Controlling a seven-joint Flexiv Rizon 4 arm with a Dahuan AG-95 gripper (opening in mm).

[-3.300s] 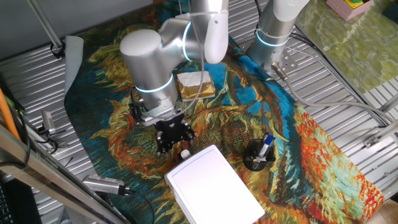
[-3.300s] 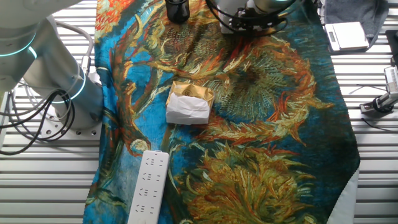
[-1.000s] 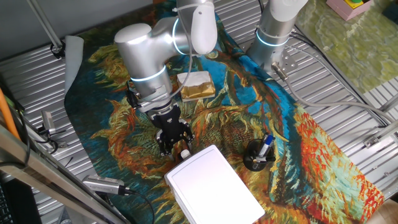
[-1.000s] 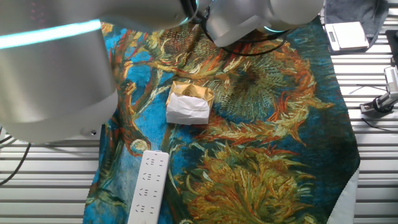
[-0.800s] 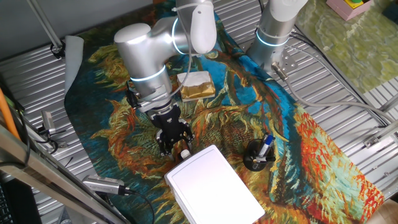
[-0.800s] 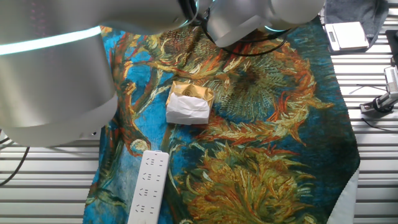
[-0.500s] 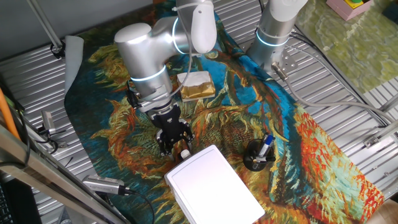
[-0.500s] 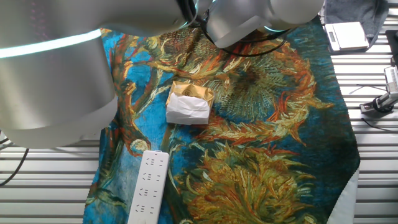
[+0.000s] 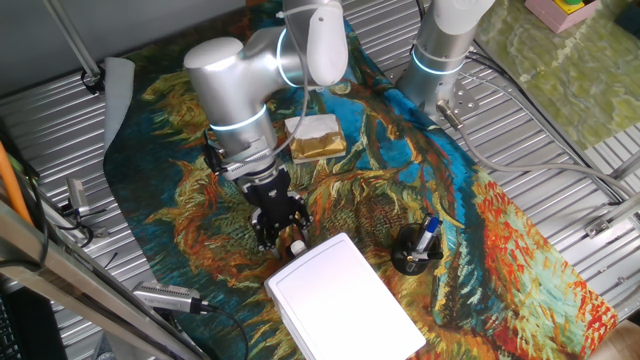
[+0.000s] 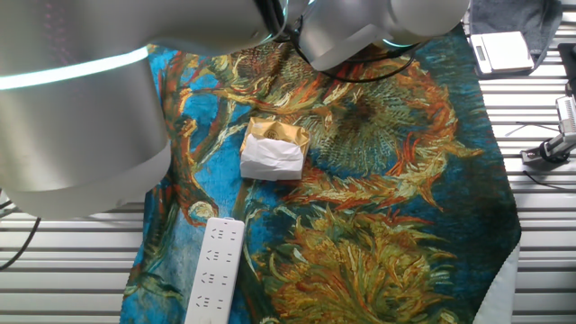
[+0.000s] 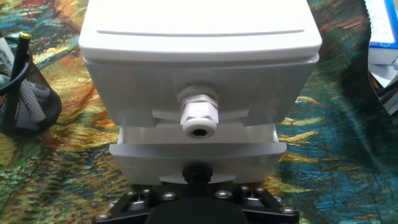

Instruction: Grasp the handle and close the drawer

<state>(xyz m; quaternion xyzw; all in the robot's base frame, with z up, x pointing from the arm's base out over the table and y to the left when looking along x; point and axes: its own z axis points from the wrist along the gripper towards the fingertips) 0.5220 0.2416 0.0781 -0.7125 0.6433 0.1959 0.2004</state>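
The white flat-topped box [image 9: 345, 300] stands at the near edge of the cloth and fills the hand view [image 11: 199, 31]. The handle [image 11: 199, 115], a whitish round knob, sticks out of its grey front and is free; it also shows in one fixed view [image 9: 297, 246]. The drawer [image 11: 198, 152], a shallow light-grey tray, juts out below the knob. My gripper [image 11: 198, 175] is low against the tray's front edge, its dark fingertips apart below the knob. In one fixed view the gripper [image 9: 277, 235] sits just left of the box. The other fixed view shows only the arm.
A black mesh pen cup [image 9: 414, 250] stands right of the box, left in the hand view [image 11: 25, 93]. A gold-and-white paper-wrapped packet [image 9: 315, 137] lies behind the arm, also in the other fixed view [image 10: 273, 148]. A white power strip [image 10: 214, 268] lies on the cloth.
Since 3.3 s ago the arm has swung and the gripper has partly closed. Over the last second the arm has barely moved.
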